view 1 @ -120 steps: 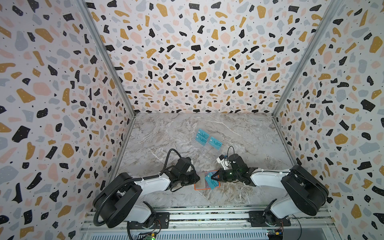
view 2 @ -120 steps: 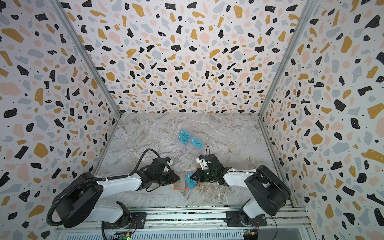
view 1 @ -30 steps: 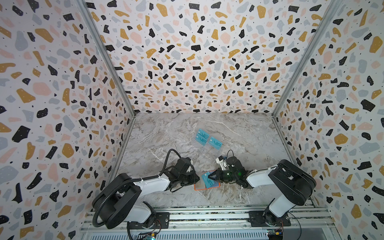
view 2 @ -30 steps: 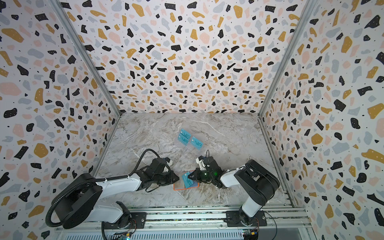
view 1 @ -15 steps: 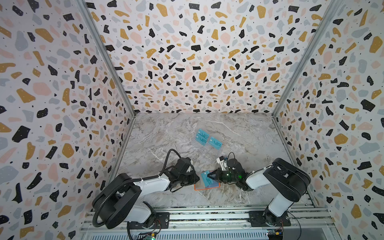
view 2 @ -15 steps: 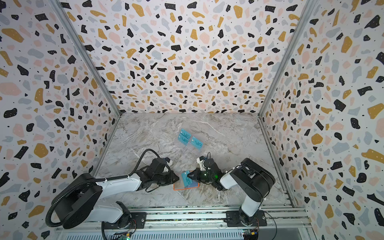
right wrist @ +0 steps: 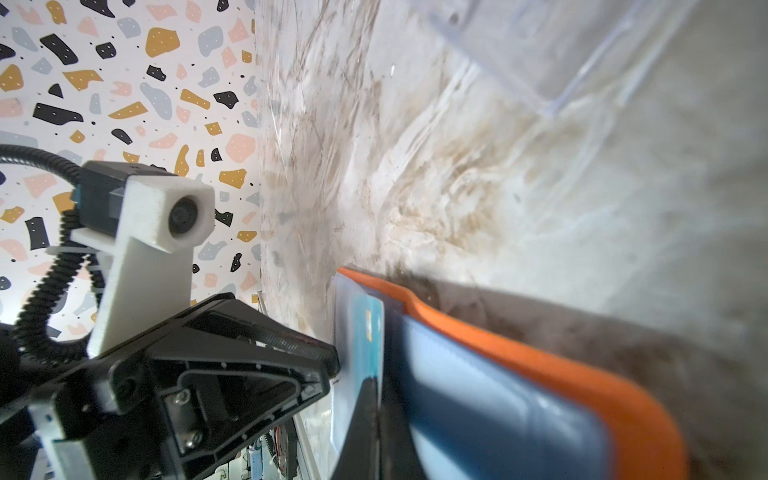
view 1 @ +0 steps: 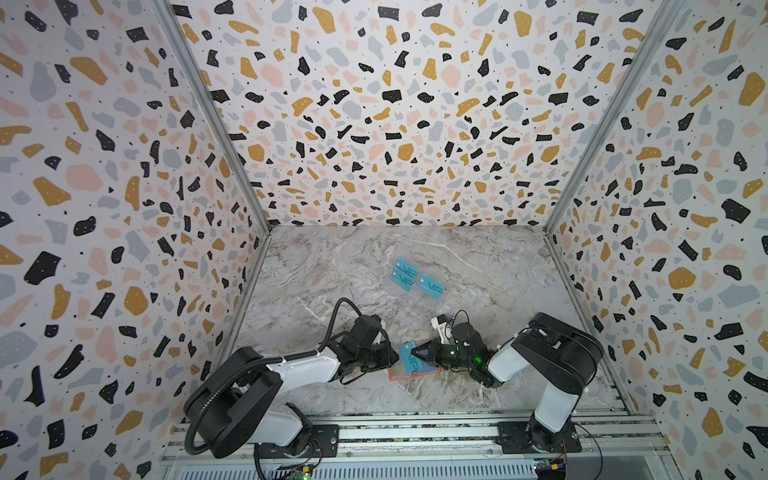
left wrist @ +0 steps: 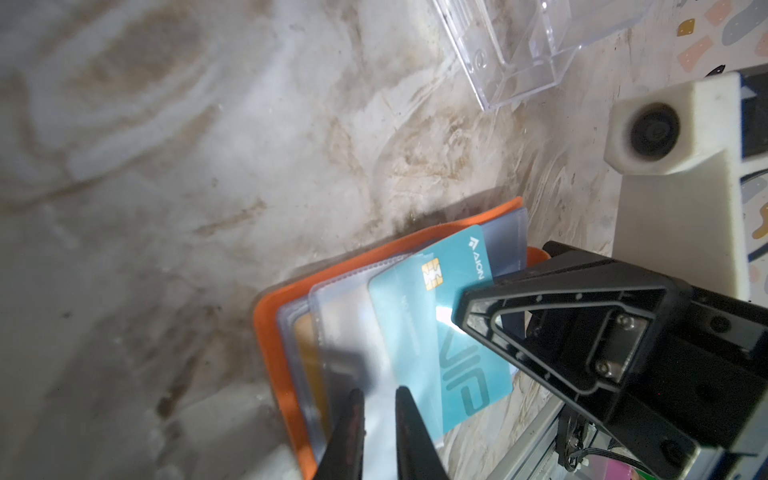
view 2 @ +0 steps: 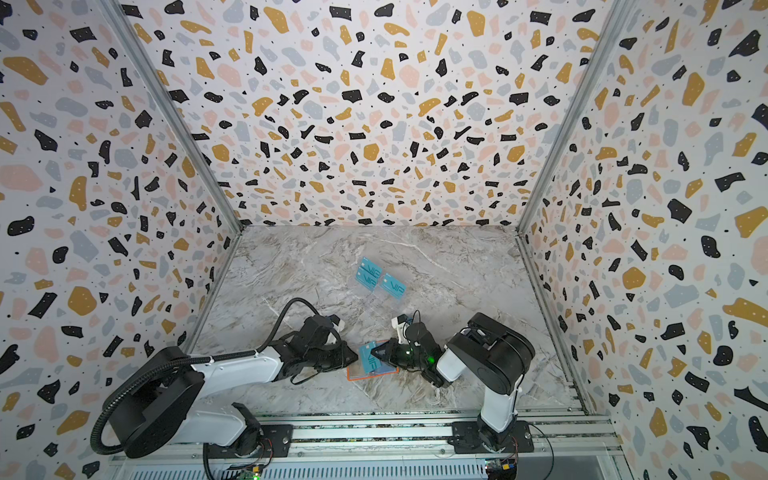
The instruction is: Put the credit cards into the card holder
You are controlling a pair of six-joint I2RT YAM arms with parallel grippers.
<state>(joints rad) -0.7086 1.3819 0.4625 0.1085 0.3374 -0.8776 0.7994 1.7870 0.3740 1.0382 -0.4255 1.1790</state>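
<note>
Card holder (view 1: 392, 374), orange, lies open on the marble tabletop (view 1: 332, 270) near the front rail, between the two grippers. The left gripper (left wrist: 380, 432) stands narrow, its fingers apart at a lifted clear sleeve (left wrist: 345, 324), while the right gripper (left wrist: 457, 320) is clamped on a teal VIP card (left wrist: 415, 332), one side of which that sleeve partly overlaps. Farther back, well apart, three teal VIP cards (view 1: 431, 286) rest at a transparent acrylic stand (left wrist: 519, 41).

Four teal VIP cards (view 1: 430, 286), one gold card (left wrist: 305, 353), one orange card holder (left wrist: 270, 332), one clear stand (left wrist: 519, 54)
</note>
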